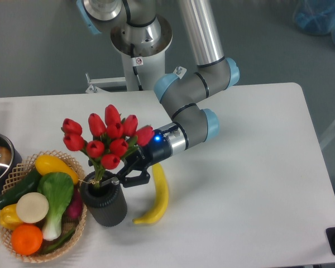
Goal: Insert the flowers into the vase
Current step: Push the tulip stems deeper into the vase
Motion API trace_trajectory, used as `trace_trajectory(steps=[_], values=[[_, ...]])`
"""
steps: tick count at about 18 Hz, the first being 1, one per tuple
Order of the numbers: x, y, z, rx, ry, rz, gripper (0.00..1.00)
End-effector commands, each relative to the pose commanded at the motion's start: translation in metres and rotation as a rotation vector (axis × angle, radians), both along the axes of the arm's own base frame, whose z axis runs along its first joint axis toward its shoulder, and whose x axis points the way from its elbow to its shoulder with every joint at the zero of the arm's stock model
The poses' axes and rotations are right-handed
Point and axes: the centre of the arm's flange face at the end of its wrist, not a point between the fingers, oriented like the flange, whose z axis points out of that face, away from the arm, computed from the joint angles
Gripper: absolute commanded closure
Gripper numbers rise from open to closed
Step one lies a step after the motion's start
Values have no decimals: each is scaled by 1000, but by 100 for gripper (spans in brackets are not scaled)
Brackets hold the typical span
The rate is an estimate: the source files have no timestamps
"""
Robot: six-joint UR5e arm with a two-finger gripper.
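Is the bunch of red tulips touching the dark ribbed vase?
Touching: the fixed camera shows the red tulips' stems running down inside the vase mouth.

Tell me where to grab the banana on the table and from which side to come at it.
Take the banana around its middle, coming down from above with the fingers across its narrow width. It lies flat on the table, curved and long, so the midsection looks the most balanced spot. Its upper end sits under the end effector and close to the vase, so coming in from its right side seems safer.
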Motion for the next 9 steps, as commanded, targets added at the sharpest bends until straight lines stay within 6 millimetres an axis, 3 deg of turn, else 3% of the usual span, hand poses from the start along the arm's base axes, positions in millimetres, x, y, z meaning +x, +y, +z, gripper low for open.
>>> trace_trajectory(steps=[9], values=[[-5, 3, 5, 1, 12, 0, 40]])
